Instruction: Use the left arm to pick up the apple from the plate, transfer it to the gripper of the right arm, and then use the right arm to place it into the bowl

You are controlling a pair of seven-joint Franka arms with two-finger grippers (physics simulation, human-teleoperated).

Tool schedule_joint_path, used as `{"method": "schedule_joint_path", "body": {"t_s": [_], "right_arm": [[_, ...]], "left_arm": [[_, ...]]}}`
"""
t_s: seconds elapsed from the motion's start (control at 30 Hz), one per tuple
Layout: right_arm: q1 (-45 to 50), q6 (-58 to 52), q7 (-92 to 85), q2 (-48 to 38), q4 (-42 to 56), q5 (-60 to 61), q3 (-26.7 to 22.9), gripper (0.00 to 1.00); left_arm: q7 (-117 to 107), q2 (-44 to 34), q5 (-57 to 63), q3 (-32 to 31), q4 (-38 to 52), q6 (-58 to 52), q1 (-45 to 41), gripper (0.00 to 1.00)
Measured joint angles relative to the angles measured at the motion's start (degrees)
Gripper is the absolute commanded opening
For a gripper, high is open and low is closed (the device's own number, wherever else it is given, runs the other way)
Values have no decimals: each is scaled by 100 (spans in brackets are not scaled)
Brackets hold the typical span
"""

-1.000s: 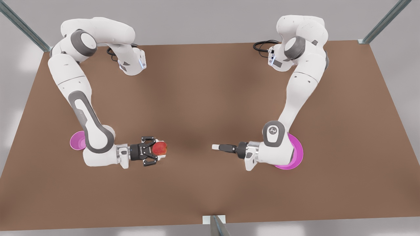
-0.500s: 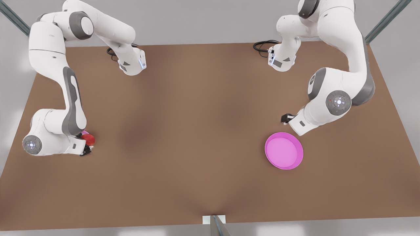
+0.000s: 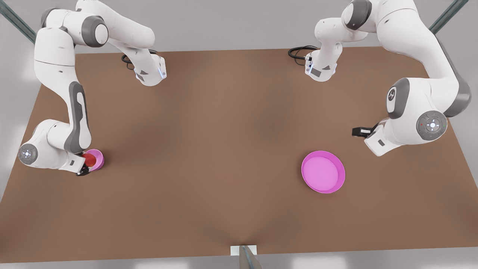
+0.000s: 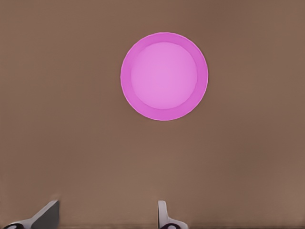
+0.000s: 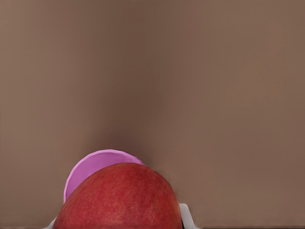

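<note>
- Apple (image 5: 121, 198) is sitting clamped between the right gripper's (image 3: 85, 166) fingers, directly in front of that wrist camera; its pale fingertips (image 5: 186, 214) are peeking out on either side of the fruit.
- Being round, the apple is offering no clear long axis, and no stem is showing, so its pointing direction cannot be told.
- In the front view, the right gripper is hanging at the front view's left, with the apple (image 3: 89, 160) just over the bowl (image 3: 96, 160); whether fruit and bowl are touching cannot be told.
- From the right wrist view, the bowl (image 5: 93, 167) is lying right behind the apple, its pink rim curving out past the fruit.
- The right arm's (image 3: 61, 112) wrist housing is covering part of the gripper in the front view.
- The left gripper (image 3: 361, 131) is waiting at the front view's right, beyond the plate (image 3: 323, 172) and apart from it.
- In the left wrist view, the left gripper's (image 4: 106, 214) two fingers (image 4: 163, 213) are standing spread, gripping nothing, and the plate (image 4: 164, 76) is lying ahead of them, well apart.
- The left arm (image 3: 418, 93) is holding clear of the plate.
- Brown tabletop (image 3: 224, 130) is stretching between the two grippers; black cables (image 3: 300, 51) are lying by an arm base.
</note>
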Motion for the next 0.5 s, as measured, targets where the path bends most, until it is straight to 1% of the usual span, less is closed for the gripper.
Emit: {"method": "schedule_joint_path", "body": {"t_s": [0.17, 0.27, 0.4, 0.43, 0.47, 0.5], "right_arm": [[-4, 297, -293, 64, -208, 121, -154, 75], [-29, 491, -488, 68, -393, 286, -292, 75], [-35, 646, -722, 97, -436, 405, -368, 75], [-36, 674, -774, 121, -434, 420, -395, 78], [-38, 697, -826, 137, -433, 435, -411, 87], [-39, 718, -876, 142, -433, 451, -421, 100]], "left_arm": [[127, 26, 21, -10, -4, -129, -51, 100], [179, 40, 214, -15, -18, -168, -231, 100], [230, 42, 320, -11, -22, -200, -257, 100], [240, 42, 332, -10, -22, -205, -258, 100], [250, 42, 342, -10, -22, -210, -258, 100], [260, 42, 349, -10, -22, -214, -260, 100]]}}
